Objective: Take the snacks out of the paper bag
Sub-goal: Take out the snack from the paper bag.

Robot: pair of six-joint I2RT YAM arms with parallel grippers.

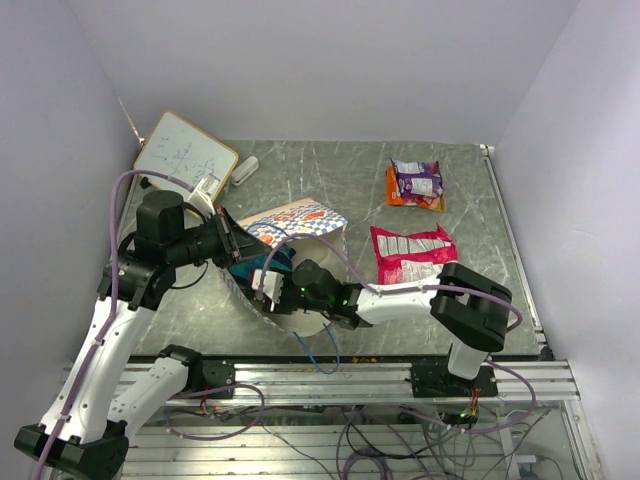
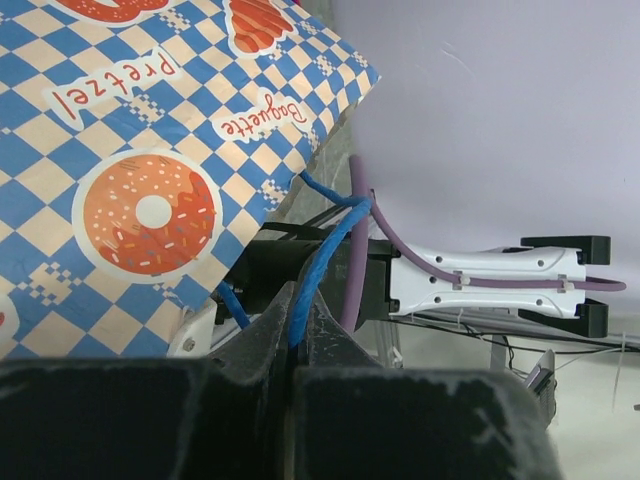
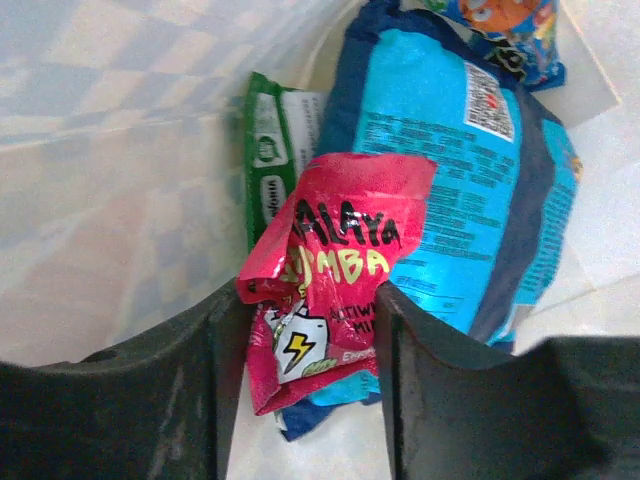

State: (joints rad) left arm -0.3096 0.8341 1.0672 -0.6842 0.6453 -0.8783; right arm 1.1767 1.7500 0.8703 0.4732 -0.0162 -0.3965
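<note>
small red packet bracketed by the right fingers, inside the bag

the paper bag (image 1: pixel 295 218) lies on its side toward the left of the table (image 1: pixel 330 180), its mouth turned to the near side. your left gripper (image 2: pixel 298 330) is clenched on the blue cord handle (image 2: pixel 325 255), which runs from between the fingers up to the bag's rim.

your right gripper (image 3: pixel 308 300) is reaching deep into the bag. its fingers stand on either side of the small red packet (image 3: pixel 340 230), right against its creased edges. you cannot tell whether they have bitten or only bracket it.

that packet looks light, soft and glossy, so expect it to crumple and perhaps slide out of a loose pinch. take it across the puffed middle rather than by a thin sealed edge.

inside the bag, the red one lies on top of a larger blue packet (image 3: pixel 450 180). a green packet (image 3: pixel 272 160) sits just beside it, against the bag wall. another printed packet shows at the far end, mostly cut off. the blue one is wide, and its film could drag along if a finger catches it.

already out on the table, right of the bag, lies the large red-pink packet (image 1: pixel 412 252). farther off is a purple packet (image 1: pixel 418 178) resting on an orange packet (image 1: pixel 395 197).
</note>
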